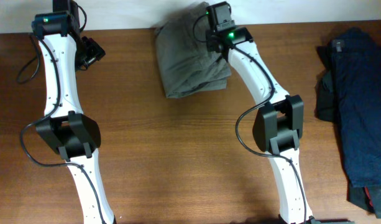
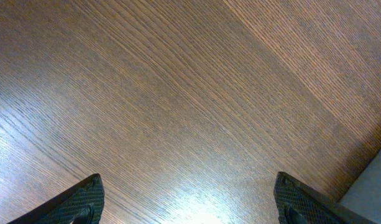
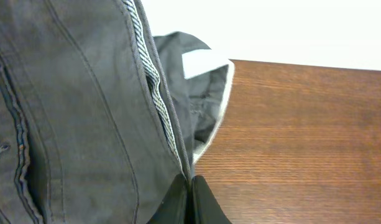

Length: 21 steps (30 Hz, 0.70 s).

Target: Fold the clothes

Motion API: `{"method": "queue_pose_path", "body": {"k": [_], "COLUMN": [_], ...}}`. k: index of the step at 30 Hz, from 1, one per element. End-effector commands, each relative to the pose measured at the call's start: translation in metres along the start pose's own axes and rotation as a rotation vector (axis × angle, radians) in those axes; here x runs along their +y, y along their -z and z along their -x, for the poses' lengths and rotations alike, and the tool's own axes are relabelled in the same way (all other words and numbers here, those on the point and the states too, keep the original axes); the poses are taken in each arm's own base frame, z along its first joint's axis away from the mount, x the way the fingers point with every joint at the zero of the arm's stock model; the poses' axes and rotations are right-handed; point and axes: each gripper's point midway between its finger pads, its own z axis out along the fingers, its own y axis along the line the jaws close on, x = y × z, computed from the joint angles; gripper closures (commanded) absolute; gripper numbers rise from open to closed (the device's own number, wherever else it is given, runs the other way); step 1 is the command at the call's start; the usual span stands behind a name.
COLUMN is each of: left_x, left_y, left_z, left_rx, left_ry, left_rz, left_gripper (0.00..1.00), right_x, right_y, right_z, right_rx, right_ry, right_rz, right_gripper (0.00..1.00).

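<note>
The olive-grey shorts (image 1: 189,56) lie folded at the table's back middle. My right gripper (image 1: 219,51) is at their right edge, shut on the fabric. In the right wrist view the shorts (image 3: 72,112) fill the left half, with the pale striped waistband and a pocket lining showing, and my right gripper (image 3: 191,186) pinches the edge of the cloth. My left gripper (image 1: 91,51) is at the back left, far from the shorts; in the left wrist view it (image 2: 190,196) is open and empty over bare wood. Dark navy garments (image 1: 358,106) lie heaped at the right edge.
The wooden table (image 1: 178,155) runs to a pale wall along the back edge. The table's far edge shows in the right wrist view (image 3: 302,62). A grey corner of the shorts shows at the bottom right of the left wrist view (image 2: 370,186).
</note>
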Motion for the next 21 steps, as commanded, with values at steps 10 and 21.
{"method": "queue_pose_path", "body": {"k": [10,21], "left_x": [-0.002,-0.069], "left_y": [0.027,0.037], "left_z": [0.006,-0.017], "left_rx": [-0.051,-0.020], "left_ry": [-0.012,-0.339], "left_rz": [-0.035,-0.294], "left_gripper": [0.13,0.09], "right_x": [-0.016,-0.045], "right_y": [0.020,0.030], "right_z": [0.014,0.044], "right_rx": [0.000,-0.071], "right_ry": [-0.049,-0.106], "right_rz": [0.072,0.055], "right_gripper": [0.28,0.18]}}
